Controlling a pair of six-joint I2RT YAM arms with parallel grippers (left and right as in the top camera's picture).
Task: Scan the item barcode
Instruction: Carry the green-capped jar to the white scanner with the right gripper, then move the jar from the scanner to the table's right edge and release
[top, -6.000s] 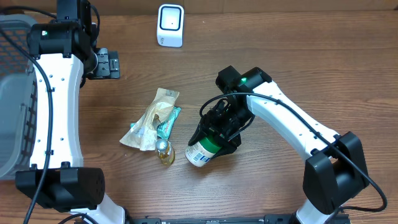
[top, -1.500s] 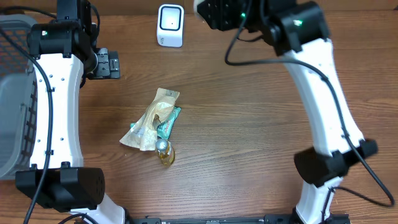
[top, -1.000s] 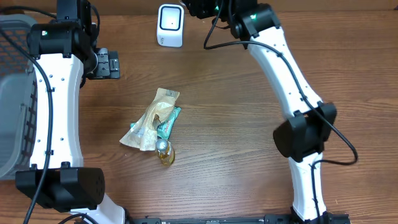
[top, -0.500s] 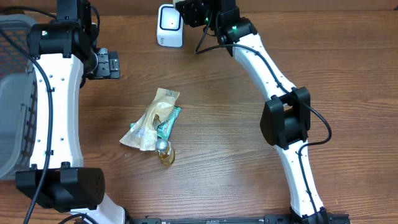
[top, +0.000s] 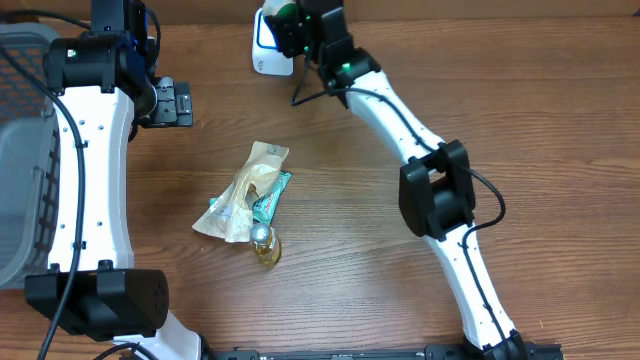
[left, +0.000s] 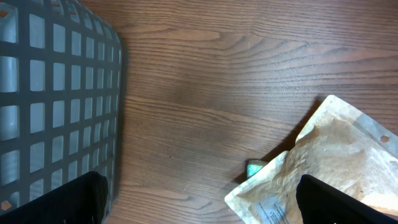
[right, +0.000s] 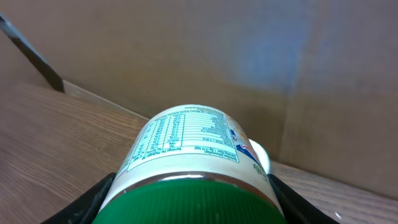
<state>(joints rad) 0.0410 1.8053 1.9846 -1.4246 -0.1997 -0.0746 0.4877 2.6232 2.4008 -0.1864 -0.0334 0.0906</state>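
Right hand (top: 300, 25) is clamped partway closed round the jar (right: 186, 143), green lid (right: 186, 202) toward the wrist, held right by the scanner (top: 262, 60). Rigid, smooth, probably slippery: grip the body near the lid. Left hand (top: 172, 102) gapes wide, empty.

Your overhead camera looks straight down on the whole table (top: 520, 120). Left wrist faces down, nearer, sharing its basket (left: 62, 102) and tan pouch (left: 329, 168). Right wrist looks level, close along the green-lidded jar (right: 186, 146).
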